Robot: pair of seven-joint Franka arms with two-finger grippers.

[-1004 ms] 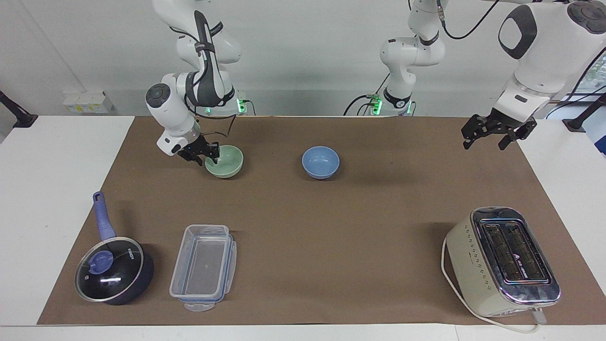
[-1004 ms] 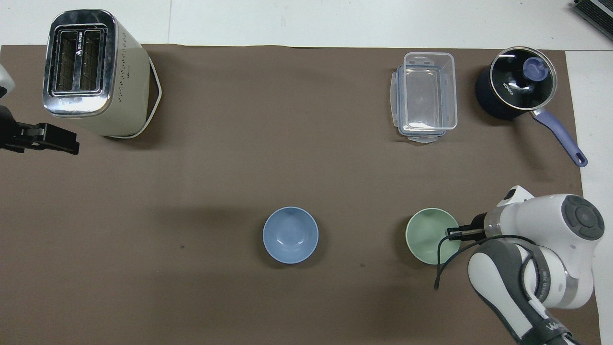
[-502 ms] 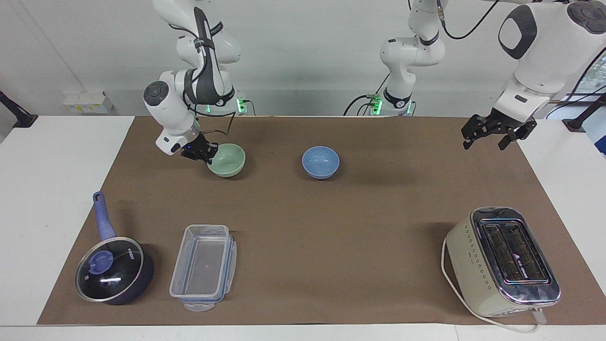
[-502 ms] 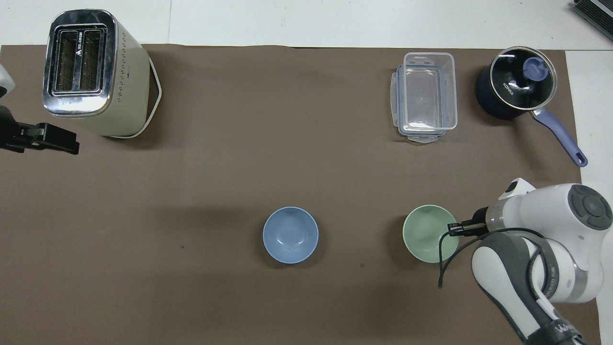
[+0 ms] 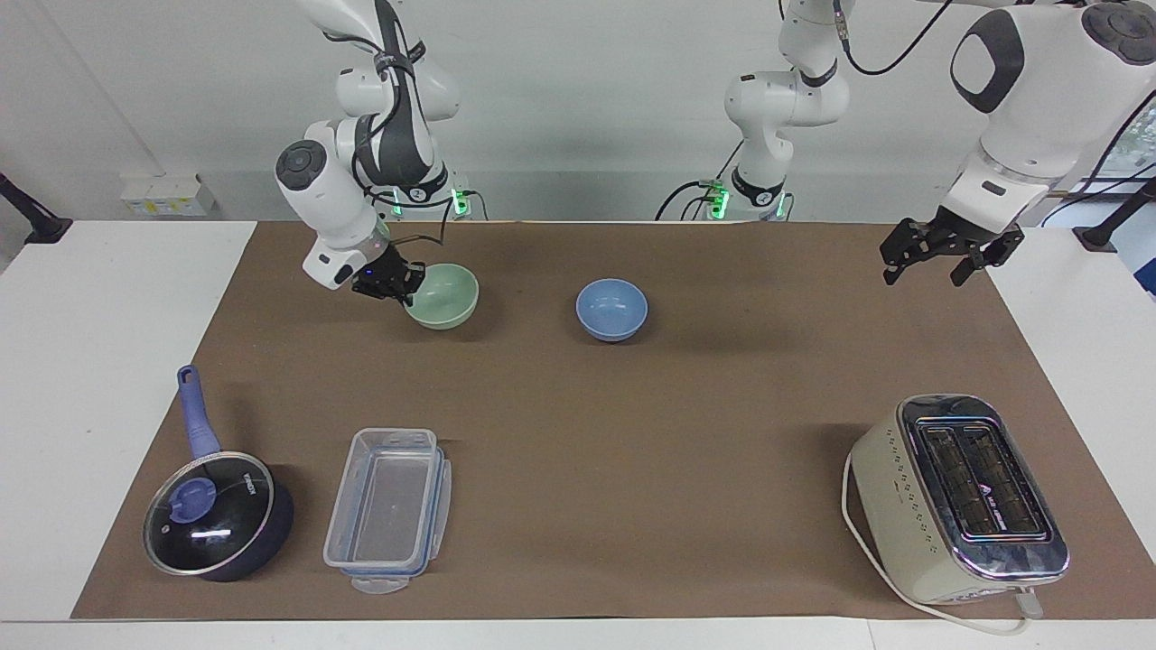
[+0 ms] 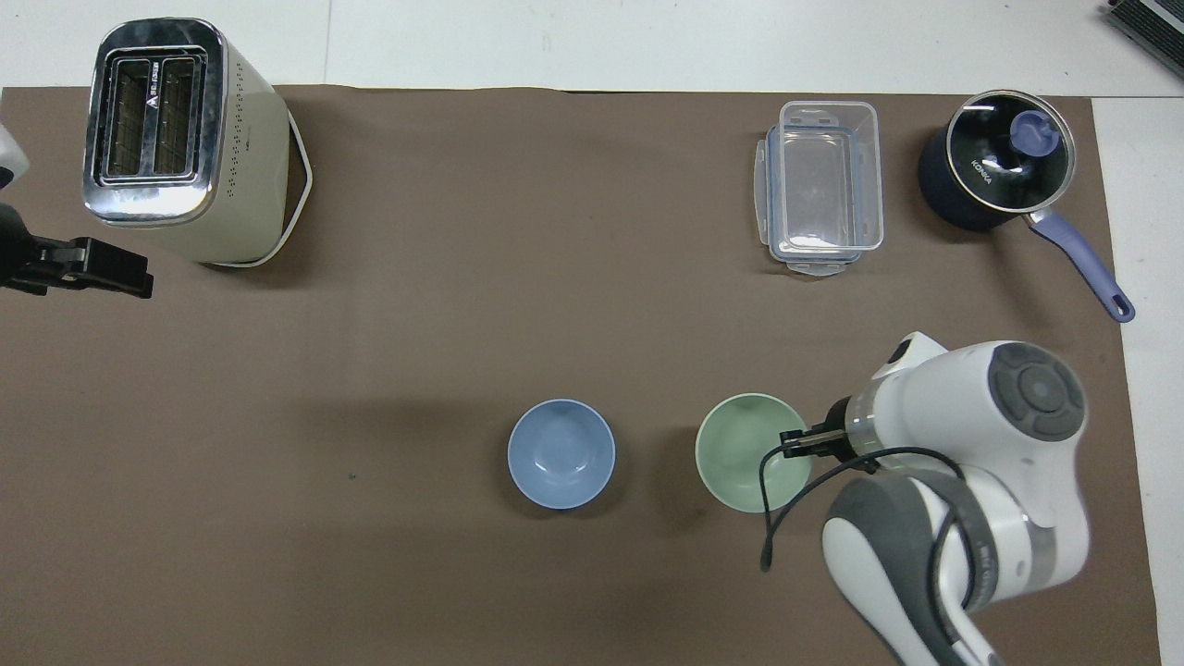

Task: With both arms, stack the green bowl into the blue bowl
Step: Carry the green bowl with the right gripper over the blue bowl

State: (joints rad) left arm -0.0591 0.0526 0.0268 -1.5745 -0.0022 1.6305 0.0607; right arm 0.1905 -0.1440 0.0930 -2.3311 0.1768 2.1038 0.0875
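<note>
Green bowl [image 5: 442,296] gripped at its rim by the right pincer [image 5: 390,282], raised off the tabletop [image 5: 578,424].
Blue bowl [image 5: 611,309] sits beside it, apart; left pincer [image 5: 939,257] waits, spread, near the toaster [image 5: 957,496].

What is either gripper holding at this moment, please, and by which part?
The right gripper holds the green bowl by its rim, lifted off the mat. The left gripper holds nothing.
</note>
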